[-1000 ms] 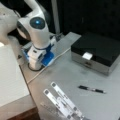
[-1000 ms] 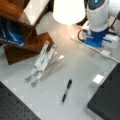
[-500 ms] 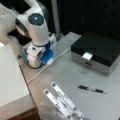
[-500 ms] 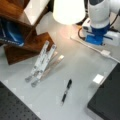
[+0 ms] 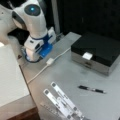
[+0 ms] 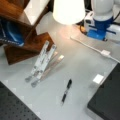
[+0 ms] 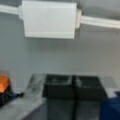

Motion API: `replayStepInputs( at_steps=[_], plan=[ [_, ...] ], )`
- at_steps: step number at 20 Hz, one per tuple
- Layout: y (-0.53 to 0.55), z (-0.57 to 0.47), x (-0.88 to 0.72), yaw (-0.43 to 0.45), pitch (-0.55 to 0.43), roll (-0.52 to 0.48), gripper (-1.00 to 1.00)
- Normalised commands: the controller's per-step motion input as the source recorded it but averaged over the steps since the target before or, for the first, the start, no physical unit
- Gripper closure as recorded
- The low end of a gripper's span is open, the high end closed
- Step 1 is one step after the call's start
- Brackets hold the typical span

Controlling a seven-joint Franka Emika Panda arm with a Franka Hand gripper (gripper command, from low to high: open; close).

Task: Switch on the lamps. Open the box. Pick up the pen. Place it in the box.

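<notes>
The lamp (image 6: 68, 10) glows, its white shade lit. My gripper (image 7: 73, 87) is shut with nothing in it, and in the wrist view its dark fingers sit just short of the white cable switch (image 7: 48, 20). In both front views the gripper (image 5: 35, 53) (image 6: 98, 32) hangs low beside that switch (image 5: 50, 61) (image 6: 105, 52). The box (image 5: 97, 47) (image 6: 107, 100) stands closed, black lid down, with its pale latch (image 5: 87, 55) at the front. The black pen (image 5: 91, 89) (image 6: 66, 90) lies on the grey table, apart from the box and far from the gripper.
White flat strips (image 5: 62, 102) (image 6: 42, 62) lie on the table near the pen. A white cable (image 5: 37, 73) runs from the switch. A white block (image 5: 10, 75) stands at a front view's left. A wooden shelf (image 6: 22, 32) holds a blue item.
The gripper has shifted slightly toward a front view's top, away from the cable switch. The lamp stays lit; box and pen have not moved.
</notes>
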Motion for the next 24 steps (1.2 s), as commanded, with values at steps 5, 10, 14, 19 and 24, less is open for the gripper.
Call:
replayStepInputs(
  at_steps=[5, 10, 14, 19, 24],
  plan=[
    [0.10, -0.01, -0.37, -0.084, -0.195, -0.139, -1.00],
    [0.07, 0.08, -0.26, -0.036, -0.136, -0.082, -1.00],
    [0.05, 0.14, -0.14, -0.047, -0.078, -0.079, -1.00],
    [0.07, 0.11, -0.06, -0.078, -0.016, -0.091, -1.00],
    [0.14, 0.15, 0.10, -0.092, 0.088, -0.008, -1.00]
  ],
)
